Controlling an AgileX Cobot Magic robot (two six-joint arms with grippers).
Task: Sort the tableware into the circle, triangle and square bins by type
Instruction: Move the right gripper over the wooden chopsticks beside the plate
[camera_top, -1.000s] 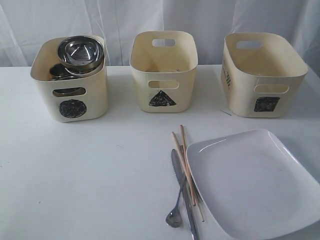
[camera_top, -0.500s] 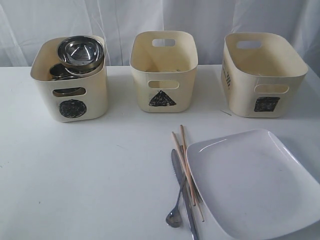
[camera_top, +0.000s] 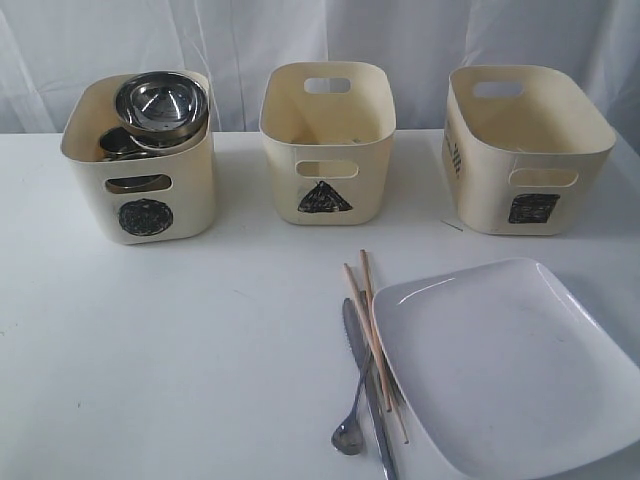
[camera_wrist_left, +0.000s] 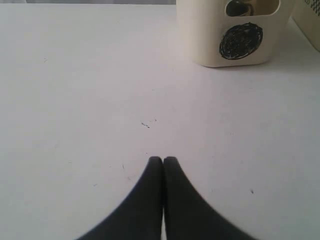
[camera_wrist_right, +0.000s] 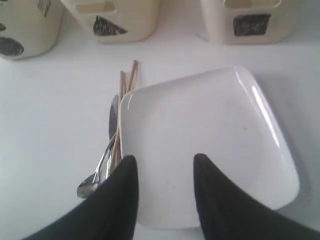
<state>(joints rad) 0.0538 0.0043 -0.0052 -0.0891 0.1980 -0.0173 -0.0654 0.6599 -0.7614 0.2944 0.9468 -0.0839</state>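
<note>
Only the exterior view takes in all three bins whole along the far edge of the white table (camera_top: 150, 350): the circle bin (camera_top: 190, 190) at 10 o'clock, with a steel bowl (camera_top: 160, 103) on top of its load; the triangle bin (camera_top: 370, 170) at 12; the square bin (camera_top: 480, 190) at 2; a white curtain (camera_top: 400, 30) hangs behind them. The large white square plate (camera_top: 500, 370) lies at 5 o'clock; along its 9 o'clock edge the wooden chopsticks (camera_top: 365, 322), steel knife (camera_top: 383, 445) and spoon (camera_top: 347, 437) lie crossed in one bundle. The claws appear in the wrist views alone; the left gripper (camera_wrist_left: 163, 160) hangs low over bare table, jaws pressed together on nothing, the circle bin ahead of it; the right gripper (camera_wrist_right: 165, 165) hovers over the plate, jaws part open, holding nothing.
</note>
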